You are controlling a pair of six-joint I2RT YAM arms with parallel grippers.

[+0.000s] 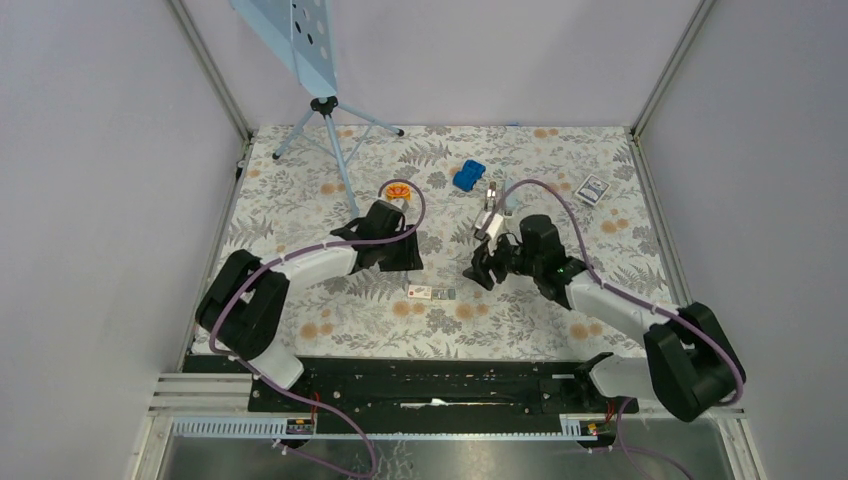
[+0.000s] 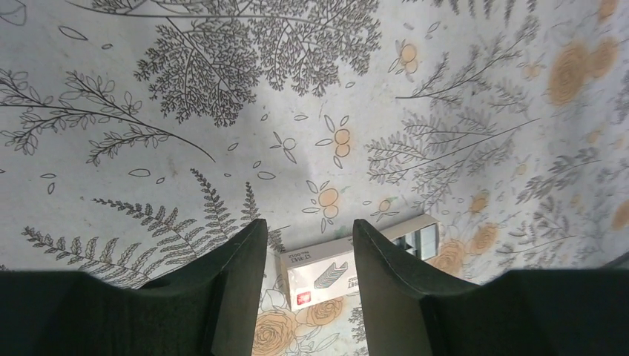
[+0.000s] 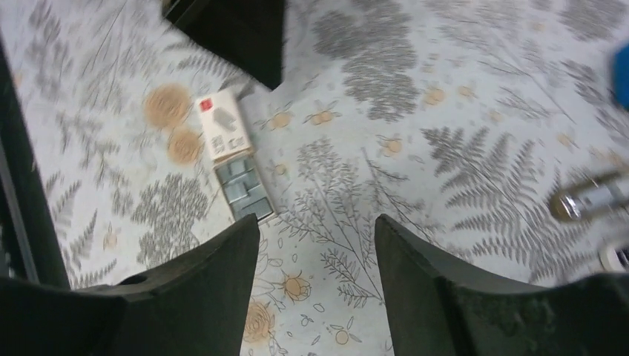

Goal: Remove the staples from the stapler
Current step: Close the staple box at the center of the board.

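The stapler, silvery and white, lies on the flowered cloth just behind my right gripper; it shows as a blur at the right edge of the right wrist view. That gripper is open, with only cloth between its fingers. A small white box lies between the arms, its tray pulled out and filled with grey metal strips. Whether the staples from the stapler are among them I cannot tell. My left gripper hangs open above the box, not touching it.
A blue object and an orange one lie further back. A tripod stands at the back left, and a small card box lies at the back right. The black base rail runs along the near edge.
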